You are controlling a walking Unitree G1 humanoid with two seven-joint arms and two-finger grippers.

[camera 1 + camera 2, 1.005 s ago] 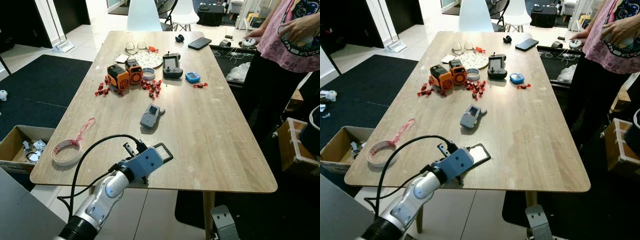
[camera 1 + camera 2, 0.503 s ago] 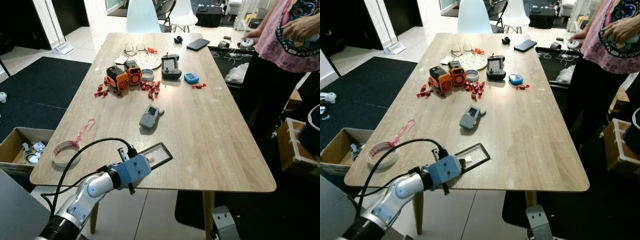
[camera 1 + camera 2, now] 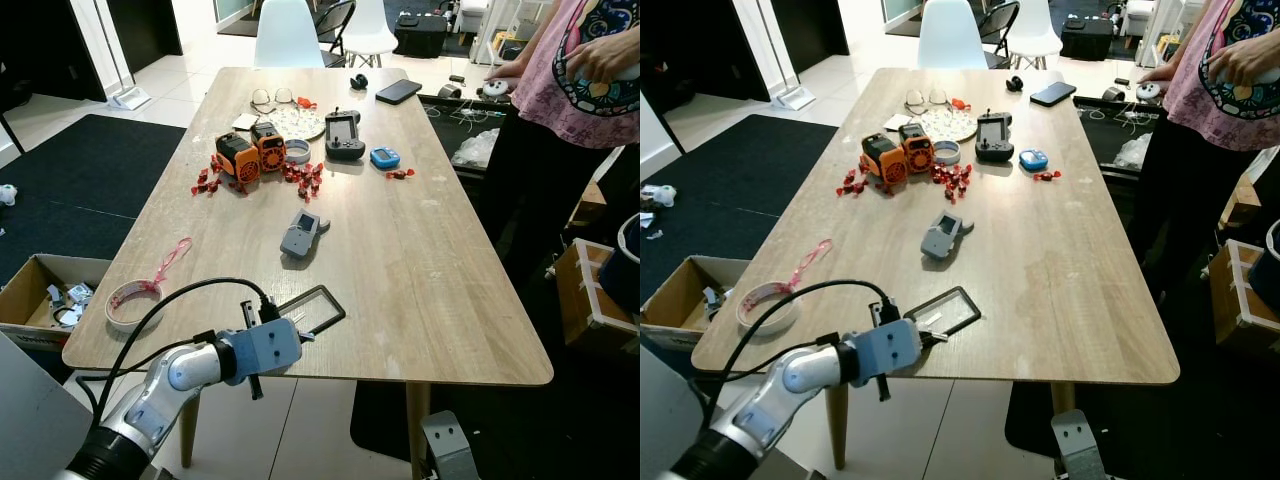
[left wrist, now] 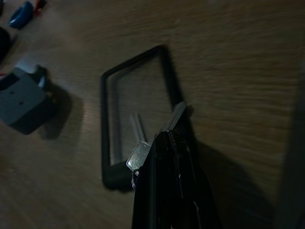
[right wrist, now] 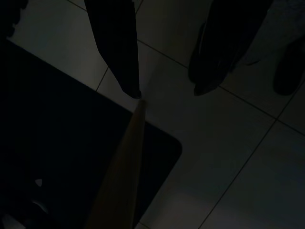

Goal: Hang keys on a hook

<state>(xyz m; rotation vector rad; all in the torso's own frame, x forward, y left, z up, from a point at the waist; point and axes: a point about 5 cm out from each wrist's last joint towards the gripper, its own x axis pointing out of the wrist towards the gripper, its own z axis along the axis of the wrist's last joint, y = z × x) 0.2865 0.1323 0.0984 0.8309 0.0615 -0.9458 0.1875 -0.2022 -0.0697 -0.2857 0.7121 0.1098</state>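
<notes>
keys (image 4: 143, 151) sit pinched in our left gripper (image 3: 296, 335), whose fingers are clamped together on them at the near edge of the table (image 3: 440, 300). in the left wrist view a silver key blade pokes out past the fingertips, hanging just over the near end of a black rectangular frame (image 3: 310, 309) that lies flat on the wood. our right gripper (image 5: 167, 90) hangs by the floor, its two fingers spread apart over pale tiles and the corner of a dark rug.

we can read no writing or brand on anything; the labels are too small.

tabletop is light wood grain, scuffed pale in places. a roll of tape (image 3: 130, 303) with a pink tail lies toward our left edge, and a small grey handheld device (image 3: 299, 233) rests beyond the frame. farther off we see orange gadgets (image 3: 248, 151), scattered red sweets (image 3: 302, 176), a black controller (image 3: 344, 133), a blue object (image 3: 385, 156), glasses (image 3: 272, 95) and a phone (image 3: 399, 89). a person (image 3: 570, 120) in a pink shirt stands at the right side. a cardboard box (image 3: 30, 295) sits on the floor to our left, and white chairs (image 3: 288, 32) stand at the far end.
</notes>
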